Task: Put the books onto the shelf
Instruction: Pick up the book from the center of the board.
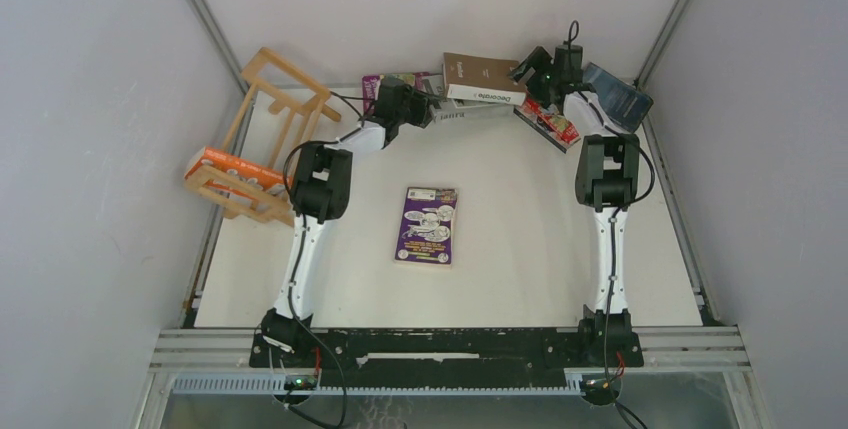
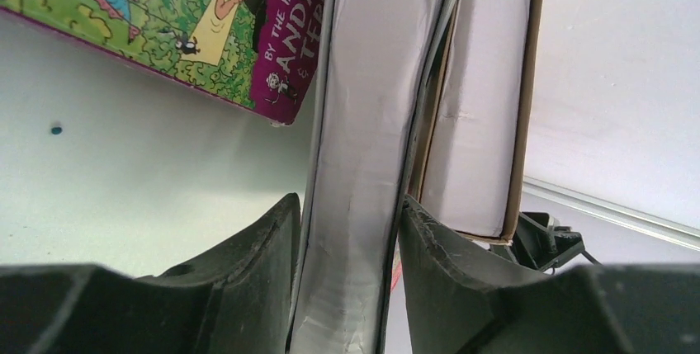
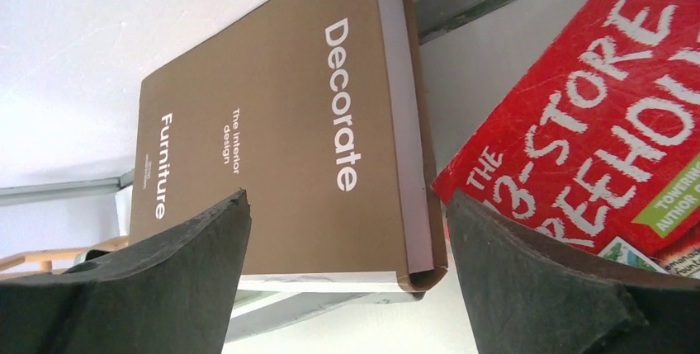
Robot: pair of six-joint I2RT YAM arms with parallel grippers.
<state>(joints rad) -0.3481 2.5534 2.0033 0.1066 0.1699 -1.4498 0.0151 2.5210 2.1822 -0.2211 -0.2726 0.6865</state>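
Top external: shelf (image 1: 296, 75) holds one orange book (image 1: 235, 167).

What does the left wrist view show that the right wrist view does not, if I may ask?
Only the left wrist view: the left fingers on either side of the page edge of the grey-white book, and a corner of the purple paperback beyond it. Only the right wrist view: the right fingers wide apart, holding nothing, the red paperback, and the white title on the brown book. Both: the brown book, seen from the left wrist only as page edges beside the grey-white one.
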